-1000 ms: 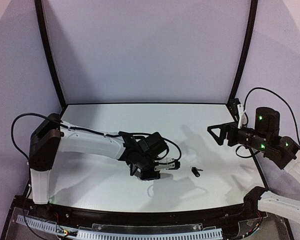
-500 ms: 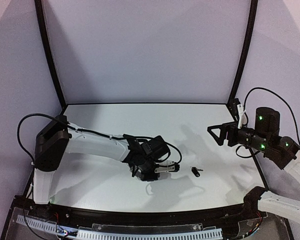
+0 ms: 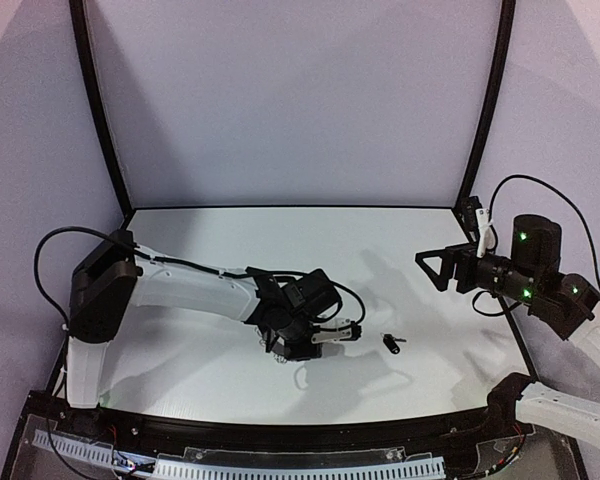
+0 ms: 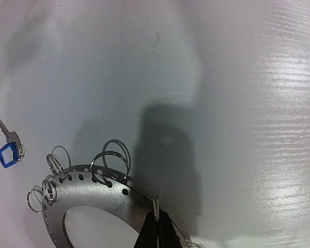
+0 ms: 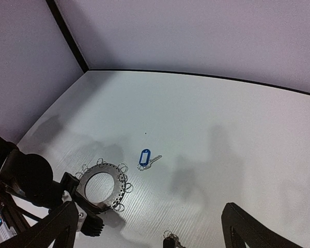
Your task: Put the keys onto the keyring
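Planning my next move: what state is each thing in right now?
Keyring: on table, one rim loop pinched.
Blue key: loose on table, unattached.
Black key: loose on table, unattached.
Left gripper: shut on that loop.
Right gripper: open, empty, raised.

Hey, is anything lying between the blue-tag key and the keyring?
Nothing visible. Only bare table separates the blue-tag key from the keyring. The left gripper pinches the rim on the ring's other side, clear of that gap.
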